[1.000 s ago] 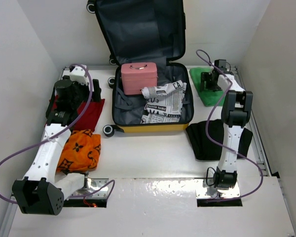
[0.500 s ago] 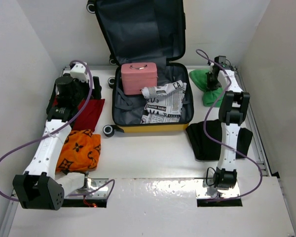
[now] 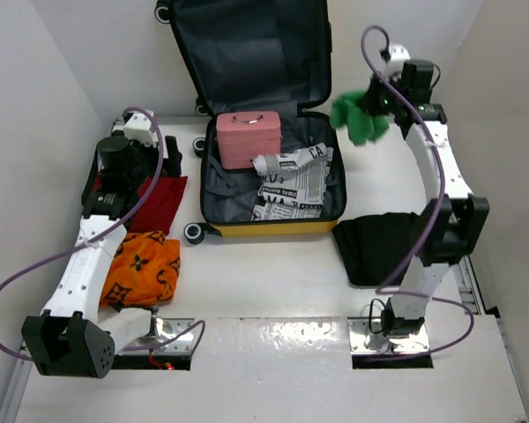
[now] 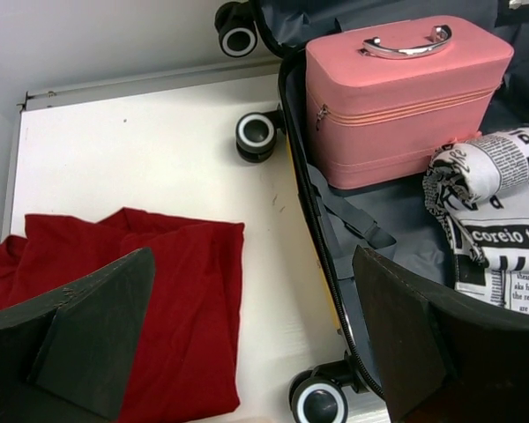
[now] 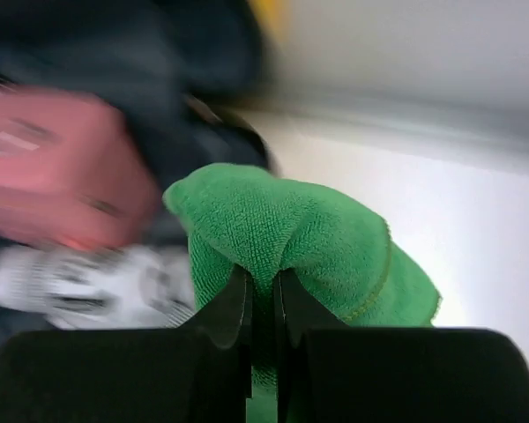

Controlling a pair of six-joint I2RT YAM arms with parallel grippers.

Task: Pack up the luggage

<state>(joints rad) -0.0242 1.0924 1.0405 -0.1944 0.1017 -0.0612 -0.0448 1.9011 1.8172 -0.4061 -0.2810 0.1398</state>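
As the top view looks down, a white table (image 3: 273,264) stands between white walls (image 3: 62,79). The luggage (image 3: 273,227) lies open at upper centre with its lid raised. Inside are a pink case (image 3: 248,138) and a newspaper-print cloth (image 3: 291,181). At upper right, the right gripper (image 3: 376,104) holds a green cloth (image 3: 357,119) in the air beside the luggage. A red cloth (image 3: 163,201), an orange cloth (image 3: 145,264) and a black cloth (image 3: 375,247) lie on the table.

From the left wrist, the left gripper (image 4: 254,256) is wide open and empty, with the luggage at right. "coreio" is readable on the print.

The right wrist view is blurred; the fingers pinch the green cloth tightly.
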